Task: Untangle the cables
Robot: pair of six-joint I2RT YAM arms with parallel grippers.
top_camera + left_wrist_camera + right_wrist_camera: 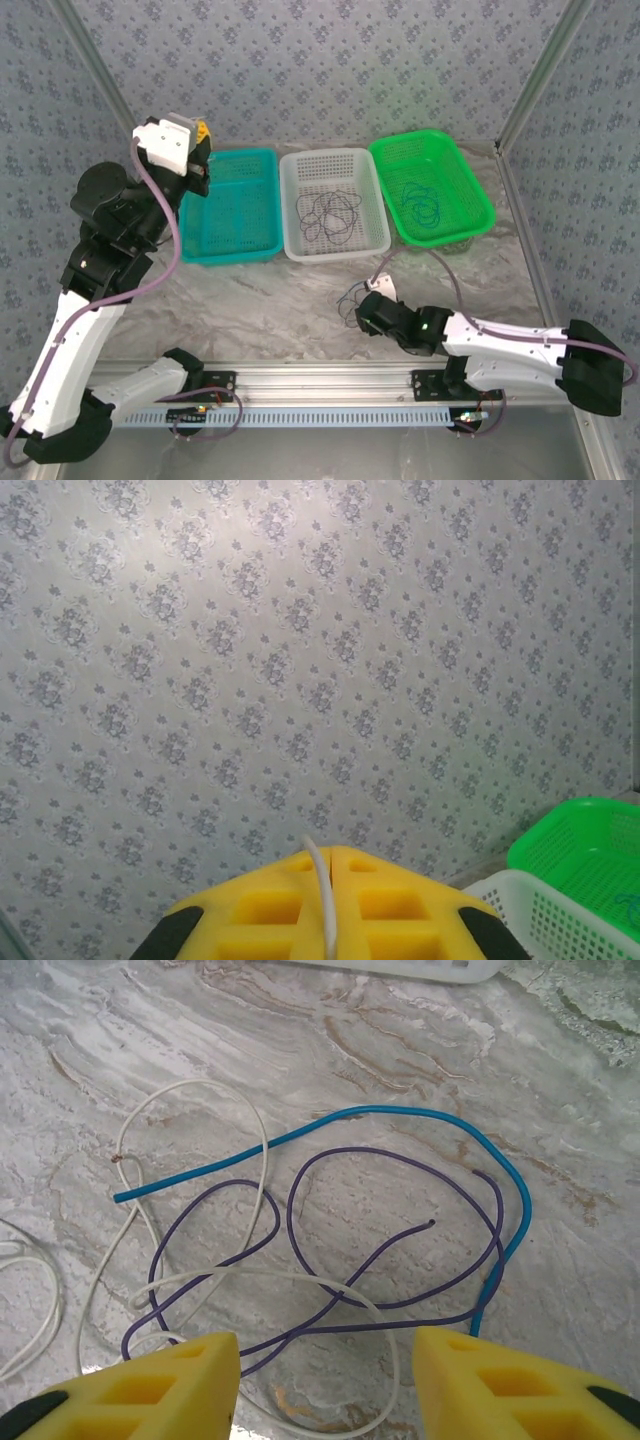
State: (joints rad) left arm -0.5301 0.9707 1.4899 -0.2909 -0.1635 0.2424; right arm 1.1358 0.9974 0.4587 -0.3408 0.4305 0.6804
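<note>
A grey marbled table [300,300] is enclosed by patterned walls, with a teal basket [250,155], a white basket [300,165] and a green basket [400,145] set side by side at its far side. Dark wires are coiled in the white basket and blue ones in the green.

The loose tangle [352,297] is spread on the bare table in front of the white basket, just beyond the right gripper [322,1340]. That gripper is held low with its jaws apart and nothing clamped between them. In the wrist view the tangle is seen directly ahead of and beneath the gap. The purple wire [365,1148] is looped widest across it, the blue wire [400,1109] is arched around the far and right side, and the white wire [264,1160] is crossed over the purple one on the left. The crossing strands nearest the jaws are laid roughly from finger to finger, so a turn of the wrist is judged necessary before one can be pinched alone.

The left gripper [203,130] is raised well apart, beside the teal basket, pressed together on a thin white strand [318,880] caught in its seam. The right arm is plainly the nearer.
</note>
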